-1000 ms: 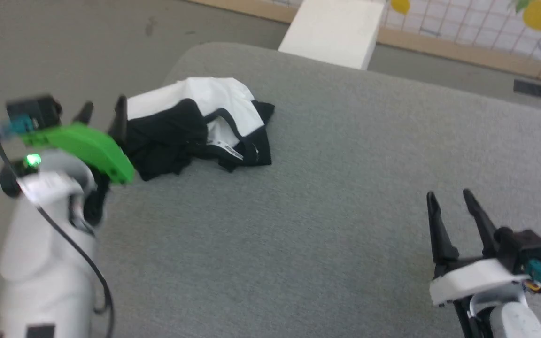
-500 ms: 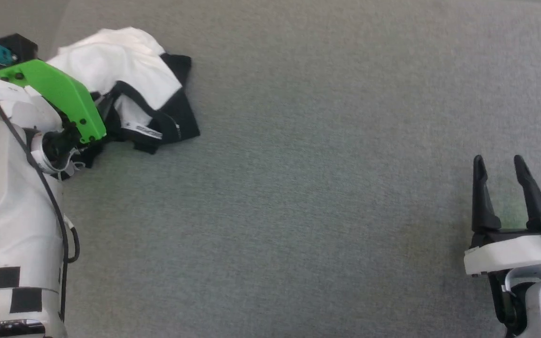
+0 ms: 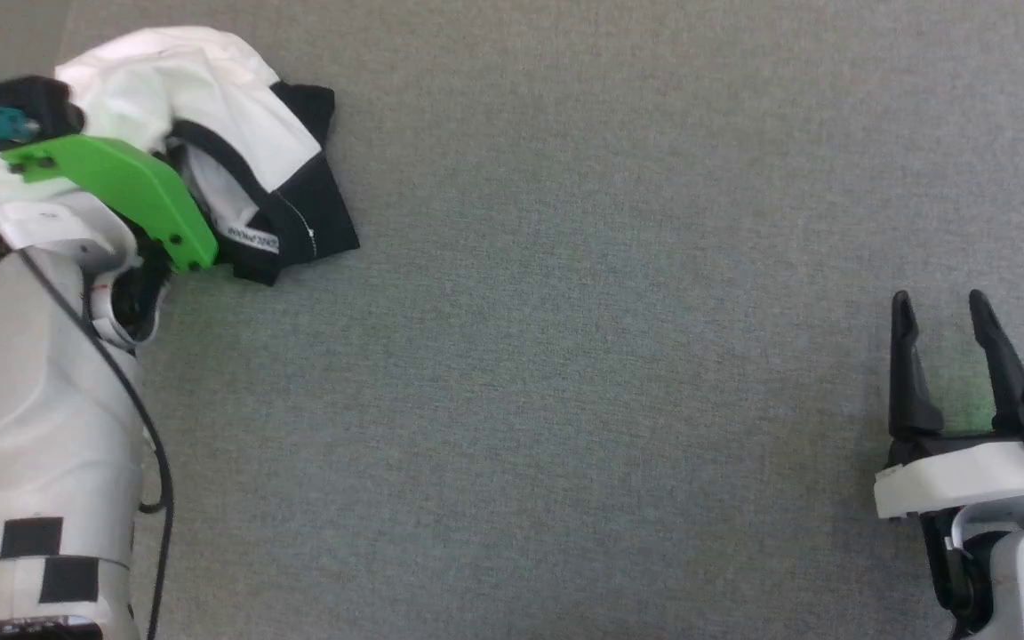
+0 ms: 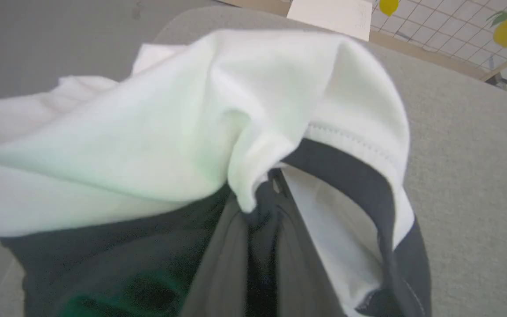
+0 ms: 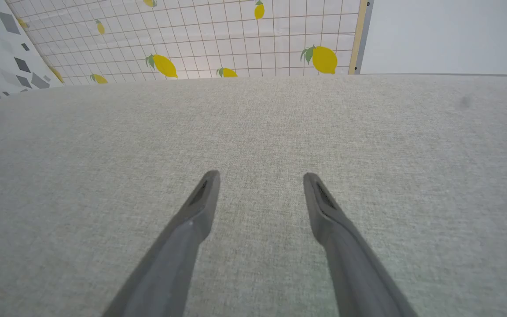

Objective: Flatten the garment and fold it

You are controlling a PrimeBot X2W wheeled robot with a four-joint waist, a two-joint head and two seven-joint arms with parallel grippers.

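The left gripper (image 4: pixel 260 193) is closed, pinching the crumpled white-and-black soft T-shirt (image 3: pixel 219 107). Well to its right, the right gripper (image 3: pixel 939 307) stands wide open above the grey fabric counter (image 3: pixel 565 356).

Overhead plus two wrist views
Head camera looks steeply down on the grey surface (image 3: pixel 565 356); left wrist camera sits tight against the garment (image 4: pixel 192 123) at the left gripper (image 4: pixel 262 198); right wrist camera skims the same surface low.

Dark lettering on a white strip runs along the black collar band (image 3: pixel 254 238) of the soft white-and-black T-shirt (image 3: pixel 210 89), too blurred to read.
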